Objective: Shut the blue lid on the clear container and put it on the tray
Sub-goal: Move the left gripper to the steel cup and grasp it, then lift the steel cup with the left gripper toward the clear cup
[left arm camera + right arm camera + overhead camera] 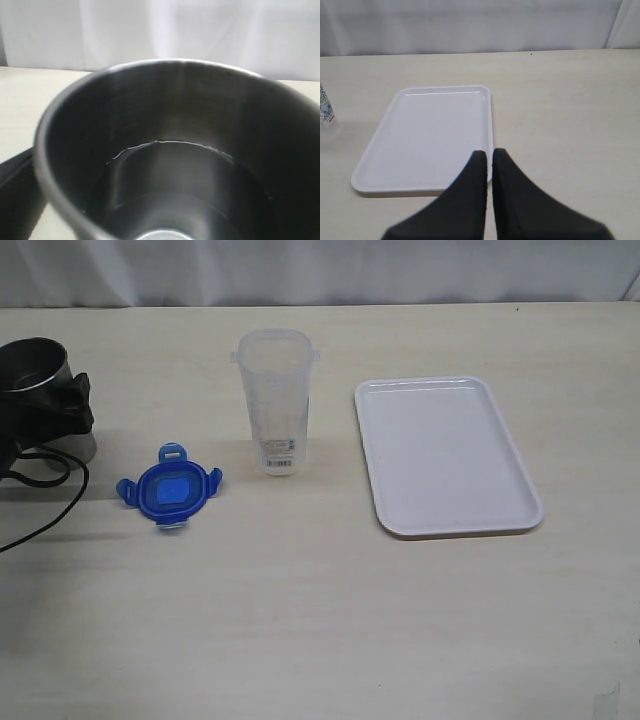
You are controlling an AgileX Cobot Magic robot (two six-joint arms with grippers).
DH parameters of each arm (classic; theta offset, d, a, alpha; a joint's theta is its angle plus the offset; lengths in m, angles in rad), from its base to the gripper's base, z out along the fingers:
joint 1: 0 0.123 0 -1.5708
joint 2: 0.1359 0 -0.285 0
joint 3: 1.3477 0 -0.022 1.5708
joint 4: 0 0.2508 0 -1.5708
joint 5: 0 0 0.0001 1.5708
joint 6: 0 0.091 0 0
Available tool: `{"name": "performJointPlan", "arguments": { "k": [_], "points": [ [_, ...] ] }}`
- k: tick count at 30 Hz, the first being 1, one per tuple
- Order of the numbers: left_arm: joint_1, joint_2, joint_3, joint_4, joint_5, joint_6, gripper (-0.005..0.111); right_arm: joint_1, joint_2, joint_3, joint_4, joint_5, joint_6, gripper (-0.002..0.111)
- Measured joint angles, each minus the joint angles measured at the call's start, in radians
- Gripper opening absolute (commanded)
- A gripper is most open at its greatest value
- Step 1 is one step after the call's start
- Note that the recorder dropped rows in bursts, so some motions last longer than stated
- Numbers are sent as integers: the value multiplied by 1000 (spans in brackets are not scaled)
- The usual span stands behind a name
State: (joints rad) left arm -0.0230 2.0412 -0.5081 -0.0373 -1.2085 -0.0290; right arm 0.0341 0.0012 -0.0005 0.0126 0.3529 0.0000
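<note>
The small round blue plastic lid (167,490) lies flat on the pale wooden table (320,630) with its 4 snap flaps spread outward. It sits near the tall clear plastic container (275,400), to that container's left in the exterior view and not touching it. The container stands upright with its mouth uncovered and a white barcode label near its base. To its right, apart from it, lies the flat white rectangular plastic tray (445,455) with rounded corners and a low rim.

The left gripper (62,408) is at the far left edge of the exterior view, its black fingers set wide on either side of a grey steel cup (35,365). Whether they press on the cup I cannot tell. The left wrist view looks straight into the cup's dark interior. A black cable (45,510) curls on the table below it.

The right gripper (490,159) hovers well back from the tray, out of the exterior view, its 2 black fingers drawn together and holding nothing.
</note>
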Motion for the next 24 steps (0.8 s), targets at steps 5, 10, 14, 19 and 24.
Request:
{"name": "performJointPlan", "arguments": {
  "k": [5,10,14,19,24],
  "points": [
    [0,0,0,0,0,0,105,0,0,0,0,0,0,4],
    [0,0,0,0,0,0,104,0,0,0,0,0,0,4],
    [0,0,0,0,0,0,82,0,0,0,0,0,0,4],
    [-2,0,0,14,-2,4,30,0,0,0,0,0,0,4],
    [-2,0,0,10,0,4,0,0,0,0,0,0,0,4]
  ]
}}
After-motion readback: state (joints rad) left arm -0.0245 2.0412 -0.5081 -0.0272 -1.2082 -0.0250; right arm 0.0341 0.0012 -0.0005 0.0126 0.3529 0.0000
